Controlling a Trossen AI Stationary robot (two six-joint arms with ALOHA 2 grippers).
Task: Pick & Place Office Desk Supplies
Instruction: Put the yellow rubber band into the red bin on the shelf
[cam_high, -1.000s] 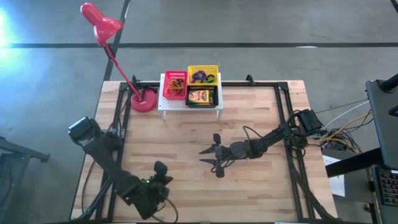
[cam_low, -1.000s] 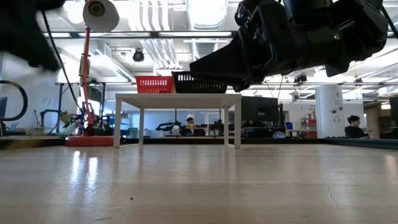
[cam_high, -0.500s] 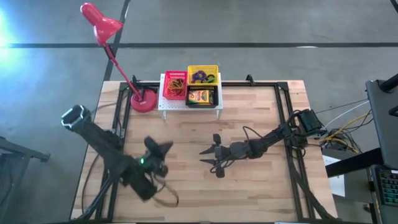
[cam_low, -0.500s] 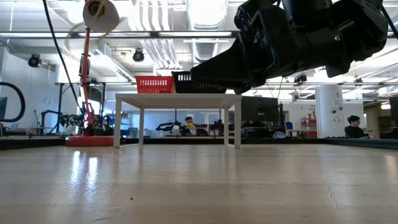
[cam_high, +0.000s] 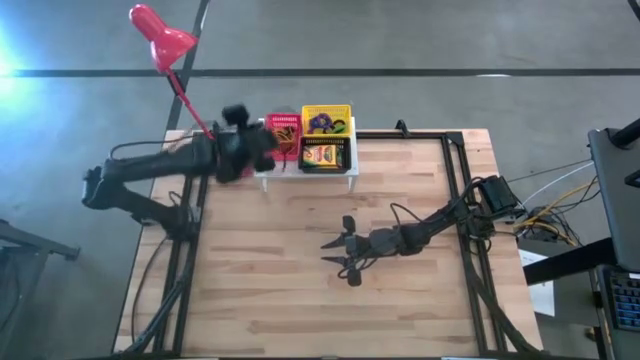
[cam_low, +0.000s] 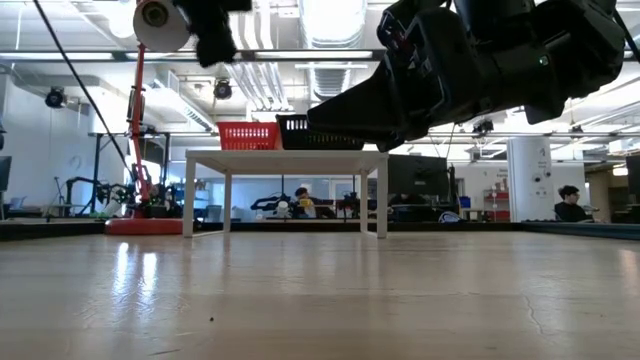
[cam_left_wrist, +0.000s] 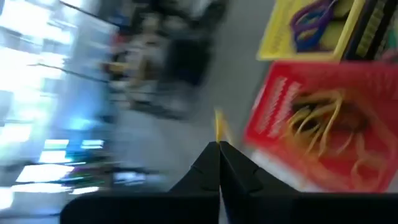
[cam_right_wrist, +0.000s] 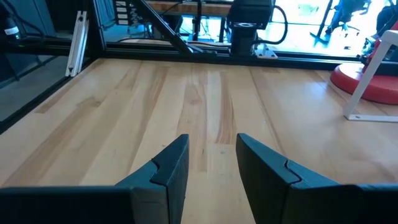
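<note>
**A:** Red is where I look first: the red basket (cam_high: 281, 137) on the white rack (cam_high: 305, 168), at twelve o'clock of the table (cam_high: 300, 310) seen from above. The tan rubber bands (cam_left_wrist: 323, 121) lie inside it. Why is the left gripper (cam_high: 258, 150) there?

**B:** It hovers at about eleven o'clock, just beside this basket, and points past it. Its jaws are pressed together. A thin yellowish sliver (cam_left_wrist: 217, 123) stands at the tips; if this is a pinched band, I cannot tell. I judge it is either bringing a band to its basket or about to pick one.

**A:** And the other supplies?

**B:** They are sorted by kind, I think. The purple loops (cam_high: 320, 123) lie in the yellow basket (cam_high: 326, 108), to the three o'clock side of the red one. The crayon box (cam_high: 323, 156) lies in a dark tray toward six o'clock from the yellow basket.

**A:** And the right gripper (cam_high: 340, 255)?

**B:** It hangs near the middle of the table, its arm reaching in from three o'clock, with jaws spread and nothing between them. It probably waits there to leave the rack free. The lamp (cam_high: 160, 35) stands at ten o'clock of the rack, so the left arm has little room.
</note>
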